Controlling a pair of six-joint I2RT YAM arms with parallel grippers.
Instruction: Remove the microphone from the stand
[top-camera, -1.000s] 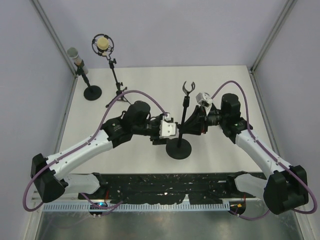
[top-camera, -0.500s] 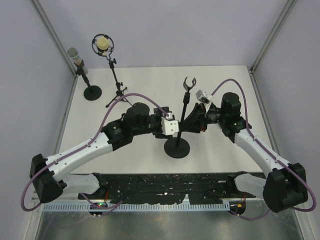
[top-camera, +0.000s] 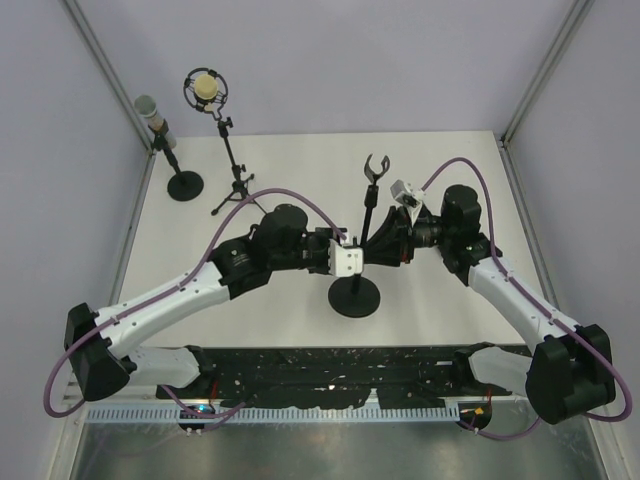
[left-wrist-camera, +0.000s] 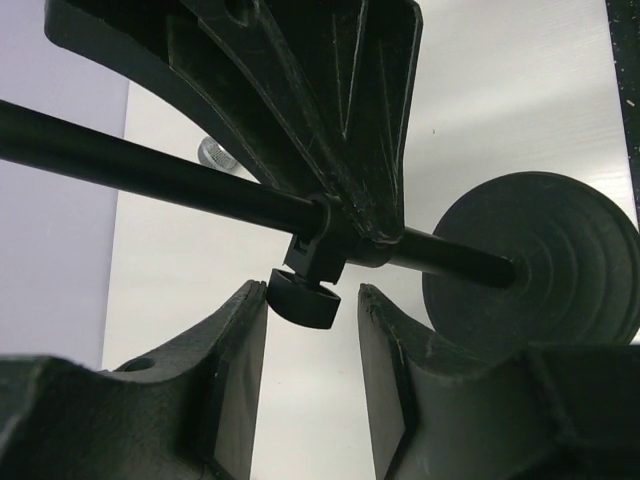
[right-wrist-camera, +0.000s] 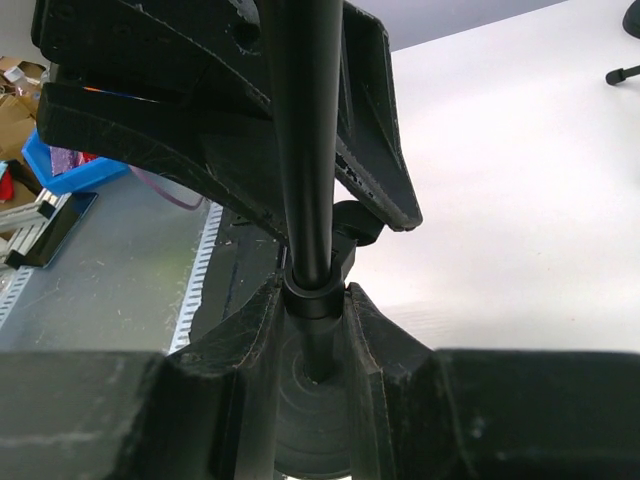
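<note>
A black stand (top-camera: 366, 235) with a round base (top-camera: 355, 299) and an empty clip (top-camera: 376, 168) on top stands mid-table. My right gripper (top-camera: 380, 243) is shut on the stand's pole collar (right-wrist-camera: 315, 292), low above the base (right-wrist-camera: 315, 425). My left gripper (top-camera: 352, 262) is open at the pole from the left. Its fingers straddle the clamp knob (left-wrist-camera: 303, 298) on the pole (left-wrist-camera: 150, 168), and the knob sits close to the left finger (left-wrist-camera: 240, 360). Two microphones are at the back left: a grey one (top-camera: 150, 113) and a yellow one (top-camera: 206, 88) in a shock mount.
The grey microphone's stand has a round base (top-camera: 185, 185). The yellow one stands on a tripod (top-camera: 235, 185). Enclosure posts rise at the back left and back right corners. A black rail runs along the table's near edge (top-camera: 330, 365).
My left gripper has shifted a little beside the stand's pole, and now has the knob between its fingers. The right gripper stays shut on the pole.
</note>
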